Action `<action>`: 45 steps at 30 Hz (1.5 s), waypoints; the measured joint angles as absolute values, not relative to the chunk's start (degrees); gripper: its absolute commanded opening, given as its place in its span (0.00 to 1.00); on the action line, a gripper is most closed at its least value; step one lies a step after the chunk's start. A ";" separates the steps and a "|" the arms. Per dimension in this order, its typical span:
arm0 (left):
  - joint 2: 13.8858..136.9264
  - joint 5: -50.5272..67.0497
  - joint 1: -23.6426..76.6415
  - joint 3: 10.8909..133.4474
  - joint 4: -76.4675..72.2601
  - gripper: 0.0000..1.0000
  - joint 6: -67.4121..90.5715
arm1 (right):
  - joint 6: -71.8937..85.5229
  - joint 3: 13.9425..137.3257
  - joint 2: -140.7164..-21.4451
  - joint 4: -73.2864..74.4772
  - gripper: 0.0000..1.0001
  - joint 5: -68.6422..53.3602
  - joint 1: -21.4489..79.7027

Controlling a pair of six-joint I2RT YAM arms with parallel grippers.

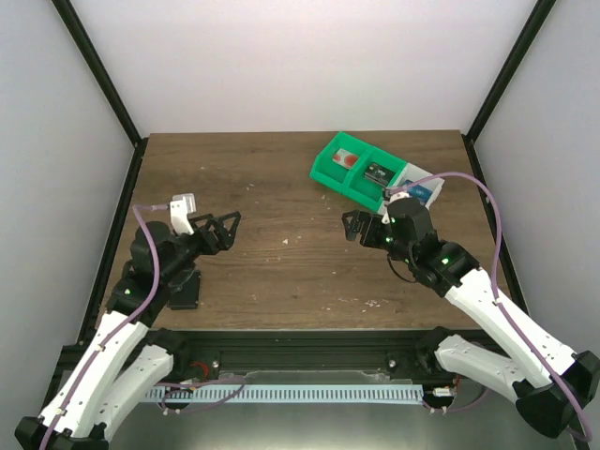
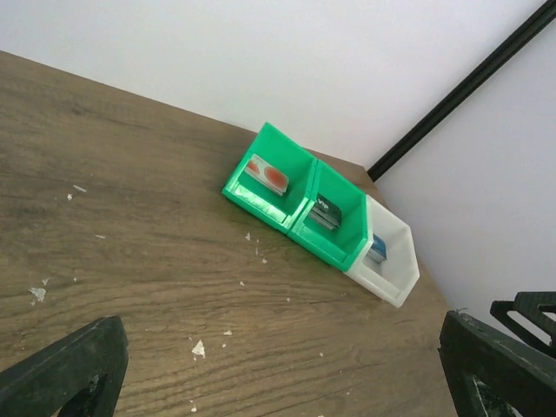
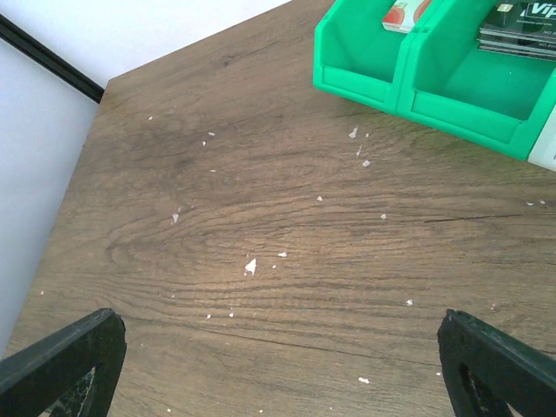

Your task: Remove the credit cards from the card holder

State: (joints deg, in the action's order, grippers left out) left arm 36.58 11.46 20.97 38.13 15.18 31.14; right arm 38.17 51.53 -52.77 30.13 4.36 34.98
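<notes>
Left gripper (image 1: pixel 228 231), seen from above, hangs spread wide over the near left part of the dark brown wooden table (image 1: pixel 281 178), and the right gripper (image 1: pixel 349 228) is equally spread, just beside the near wall of the joined green plastic bins (image 1: pixel 330 161). The bins sit slanted near the far right corner, a white plastic bin (image 1: pixel 412 172) at their right end. A broad bare stretch of wood lies between the two grippers. From the left wrist, black fingers (image 2: pixel 65 373) frame open, crumb-speckled boards reaching to the green bins (image 2: pixel 261 201) and white bin (image 2: pixel 382 282), close to the black corner post (image 2: pixel 460 91). From the right wrist, the green bins' front wall (image 3: pixel 365 87) crosses the upper right. A dark flat stack (image 3: pixel 521 30) lies in the middle bin; whether it is the card holder I cannot tell.
</notes>
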 measured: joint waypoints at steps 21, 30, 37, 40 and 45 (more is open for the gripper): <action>43.18 -4.12 18.96 38.17 19.22 1.00 38.15 | 35.90 51.37 -51.86 28.97 1.00 2.37 34.96; 51.92 3.62 1.06 33.12 20.36 0.99 43.77 | 35.77 49.34 -51.72 29.12 1.00 2.35 34.96; 54.15 1.83 -5.67 28.69 24.32 0.95 48.99 | 35.73 49.34 -52.07 29.10 1.00 2.35 34.96; 54.74 0.03 -6.37 27.29 25.82 0.95 49.50 | 35.62 49.34 -52.64 29.10 1.00 2.33 34.96; 56.86 -1.04 -6.39 26.94 26.30 0.91 49.65 | 35.53 49.34 -53.41 29.02 1.00 2.35 34.96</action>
State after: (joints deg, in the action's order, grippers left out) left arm 56.86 -1.04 -6.39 26.94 26.30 49.65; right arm 35.53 49.34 -53.41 29.02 2.35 34.96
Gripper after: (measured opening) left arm 0.948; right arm 0.997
